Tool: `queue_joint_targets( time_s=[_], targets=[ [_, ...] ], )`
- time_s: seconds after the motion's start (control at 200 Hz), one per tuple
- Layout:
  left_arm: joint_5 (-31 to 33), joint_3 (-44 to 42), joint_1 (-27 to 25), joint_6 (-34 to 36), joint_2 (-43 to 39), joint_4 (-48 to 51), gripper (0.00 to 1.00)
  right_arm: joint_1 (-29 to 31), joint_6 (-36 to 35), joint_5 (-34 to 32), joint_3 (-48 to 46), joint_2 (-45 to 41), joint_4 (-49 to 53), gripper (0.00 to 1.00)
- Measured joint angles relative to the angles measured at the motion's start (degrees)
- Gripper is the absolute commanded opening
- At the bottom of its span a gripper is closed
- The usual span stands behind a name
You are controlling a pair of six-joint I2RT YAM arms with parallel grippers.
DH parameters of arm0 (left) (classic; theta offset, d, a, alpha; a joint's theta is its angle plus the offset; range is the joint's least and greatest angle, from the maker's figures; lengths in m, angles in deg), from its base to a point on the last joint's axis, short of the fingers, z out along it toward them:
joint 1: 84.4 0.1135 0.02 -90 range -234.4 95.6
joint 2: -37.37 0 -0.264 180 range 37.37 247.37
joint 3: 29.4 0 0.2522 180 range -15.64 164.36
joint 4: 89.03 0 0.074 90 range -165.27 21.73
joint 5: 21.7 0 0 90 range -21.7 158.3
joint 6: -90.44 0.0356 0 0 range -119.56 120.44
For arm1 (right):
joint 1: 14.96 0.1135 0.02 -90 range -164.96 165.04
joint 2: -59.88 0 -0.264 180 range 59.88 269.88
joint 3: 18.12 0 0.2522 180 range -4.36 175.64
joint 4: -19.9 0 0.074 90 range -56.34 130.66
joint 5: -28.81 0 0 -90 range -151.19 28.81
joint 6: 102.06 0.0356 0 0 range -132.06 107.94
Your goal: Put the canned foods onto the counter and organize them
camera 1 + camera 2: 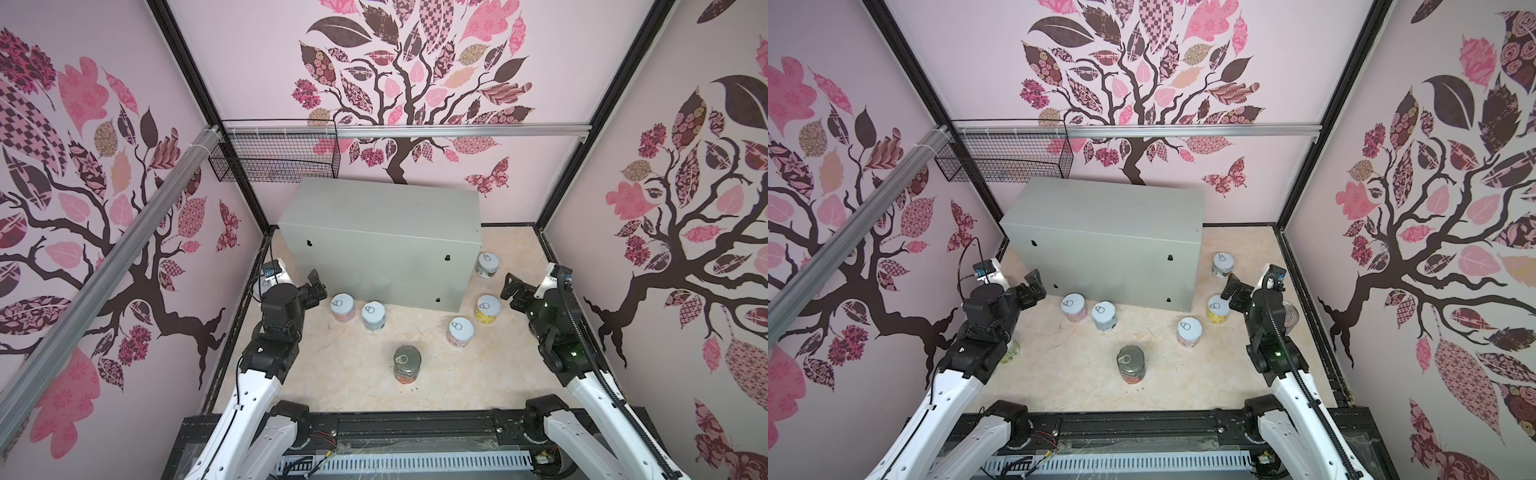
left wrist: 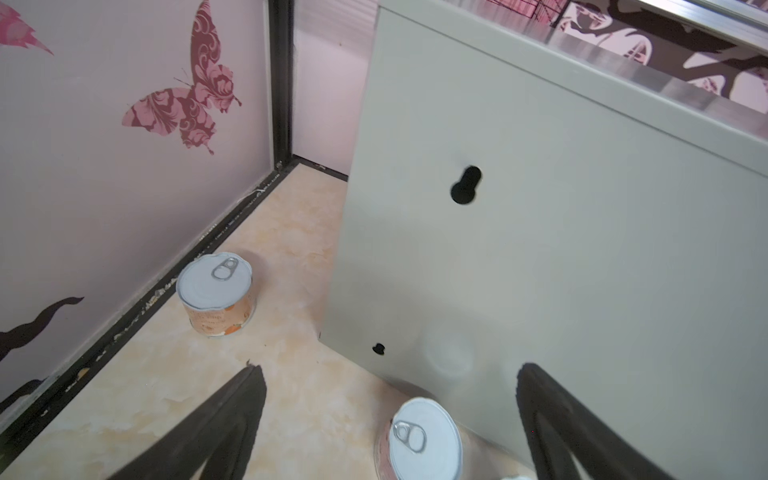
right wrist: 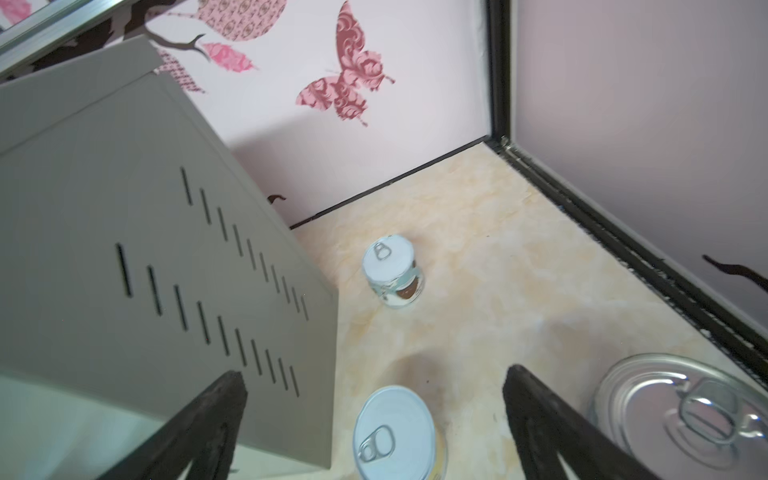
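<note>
Both top views are showing the grey counter (image 1: 380, 241) standing at the back with nothing on its top, while cans are sitting on the floor before it: a pink-labelled can (image 1: 343, 308), a yellow-labelled can (image 1: 488, 309) and a taller reddish can (image 1: 407, 365). The left gripper (image 1: 316, 286) and right gripper (image 1: 510, 286) are hovering with jaws apart, holding nothing.

A robot test cell is posing as a home nook: wall panels (image 1: 104, 208) wearing pink tree-and-butterfly decals are standing in black frame posts (image 1: 183, 62). Aluminium rails (image 1: 457, 132) are crossing the upper middle, and a cable tray (image 1: 399, 463) is running along the bottom edge.
</note>
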Motion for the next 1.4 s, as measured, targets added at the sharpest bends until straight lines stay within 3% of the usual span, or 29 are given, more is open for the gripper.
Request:
queue_joint_targets(
  time_s=[0.28, 0.5, 0.66, 0.815, 0.905, 1.105, 1.4],
  targets=[
    [7.19, 0.07, -16.96, -2.01, -3.41, 10.88, 0.98, 0.85, 0.44, 9.09, 2.86, -7.72, 13.31, 1.00],
    [14.58, -2.51, -28.17, -7.50, -2.69, 13.38, 0.98, 1.22, 3.19, 14.97, -0.98, -10.21, 16.31, 1.00],
    [21.51, -7.10, -36.89, -11.63, 0.07, 13.70, 0.98, 9.88, 5.25, 11.91, -3.98, -8.70, 17.53, 1.00],
    [23.23, -9.31, -37.70, -14.25, 0.35, 11.63, 0.98, 28.63, 7.48, 0.68, -4.09, -3.48, 16.63, 1.00],
    [23.17, -10.45, -37.75, -15.02, 0.20, 9.86, 0.98, 35.63, 8.15, -4.66, -4.09, -0.17, 15.98, 1.00],
    [22.32, -13.84, -37.79, -16.48, -0.13, 6.99, 0.98, 36.48, 9.20, -9.92, -6.16, 4.61, 11.10, 1.00],
    [20.55, -18.67, -37.79, -16.74, -5.60, 4.31, 0.98, 36.48, 9.55, -9.77, -8.22, 13.31, 4.94, 1.00]
  ],
)
